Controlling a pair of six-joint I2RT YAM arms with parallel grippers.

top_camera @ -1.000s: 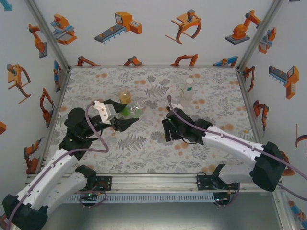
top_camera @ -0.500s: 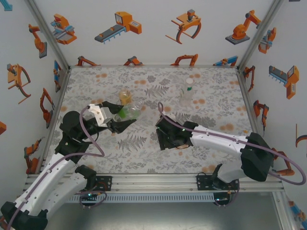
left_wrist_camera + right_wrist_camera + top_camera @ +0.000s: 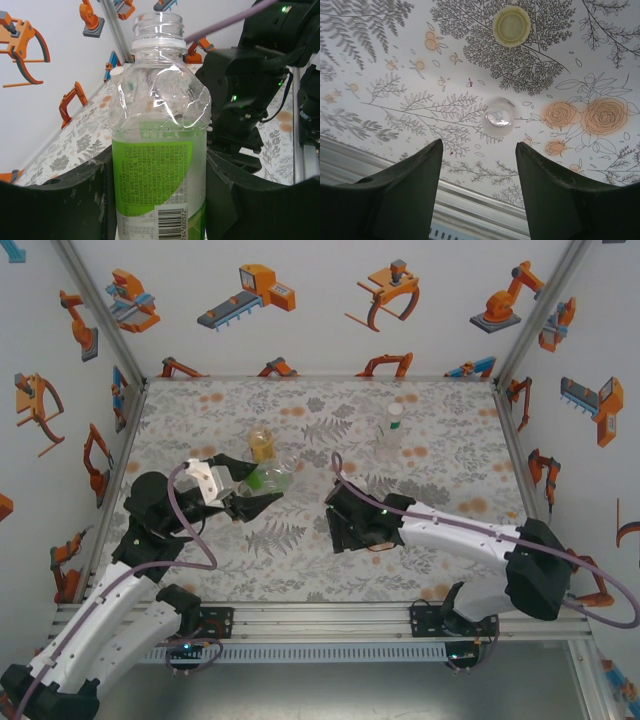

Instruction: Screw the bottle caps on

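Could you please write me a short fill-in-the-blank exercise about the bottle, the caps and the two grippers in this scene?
1. The left gripper is shut on a clear bottle whose label is ____.
2. That bottle's threaded neck has no ____ on it.
3. Below the open right gripper, two caps lie on the table: a white cap and a pale cap coloured ____.
Missing words: green; cap; yellow-green.
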